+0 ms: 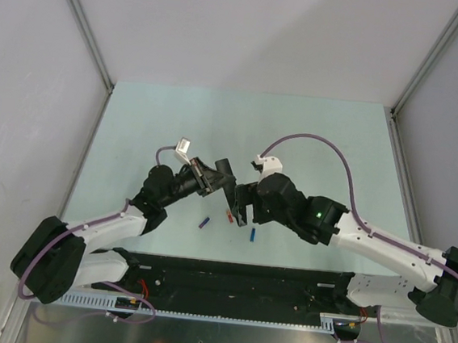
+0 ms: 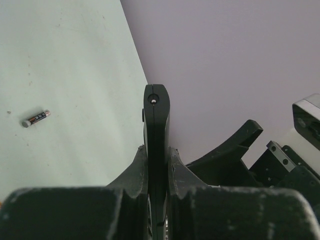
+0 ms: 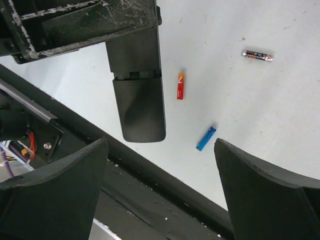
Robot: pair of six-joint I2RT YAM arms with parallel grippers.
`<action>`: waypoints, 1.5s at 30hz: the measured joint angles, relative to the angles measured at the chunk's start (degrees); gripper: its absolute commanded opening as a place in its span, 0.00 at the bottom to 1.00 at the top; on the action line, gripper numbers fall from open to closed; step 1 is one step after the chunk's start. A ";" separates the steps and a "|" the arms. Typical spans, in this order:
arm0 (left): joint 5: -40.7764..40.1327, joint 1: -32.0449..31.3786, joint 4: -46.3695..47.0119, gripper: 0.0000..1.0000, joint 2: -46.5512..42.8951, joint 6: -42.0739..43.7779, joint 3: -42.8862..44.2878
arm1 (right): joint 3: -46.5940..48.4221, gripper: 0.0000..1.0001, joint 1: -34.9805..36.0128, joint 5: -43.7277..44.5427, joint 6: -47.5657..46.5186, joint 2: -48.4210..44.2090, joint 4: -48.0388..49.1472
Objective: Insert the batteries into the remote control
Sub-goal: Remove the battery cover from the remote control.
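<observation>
My left gripper (image 1: 221, 178) is shut on the remote control (image 1: 229, 190), a slim black bar held above the table. In the left wrist view the remote (image 2: 156, 117) stands edge-on between the jaws of the left gripper (image 2: 156, 152). My right gripper (image 1: 242, 212) is open and empty, right beside the remote's free end (image 3: 139, 107). In its wrist view the right gripper (image 3: 162, 151) hangs over the table. The red-orange battery (image 3: 180, 86), bright blue battery (image 3: 206, 138) and silvery-dark battery (image 3: 257, 55) lie on the table. The purple-blue battery (image 1: 204, 223) lies left of the red-orange one (image 1: 229, 215).
A black base strip (image 1: 235, 273) runs along the table's near edge, close to the bright blue battery (image 1: 253, 235). Grey walls enclose the pale green table (image 1: 242, 124) on three sides. The silvery-dark battery also shows in the left wrist view (image 2: 36, 118).
</observation>
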 measured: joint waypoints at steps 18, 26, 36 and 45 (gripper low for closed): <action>3.10 0.00 2.64 0.00 0.35 -2.60 0.02 | 4.68 0.63 2.71 1.75 -3.48 7.28 -0.76; 3.08 0.00 2.73 0.00 0.39 -2.91 0.02 | 4.68 0.54 2.99 2.03 -3.63 7.50 -0.92; 2.95 0.00 3.15 0.00 0.81 -2.89 0.02 | 4.92 0.41 3.39 2.43 -3.54 7.50 -1.18; 3.37 0.13 3.50 0.00 0.81 -2.93 0.02 | 5.20 0.36 4.24 3.54 -3.23 7.08 -2.10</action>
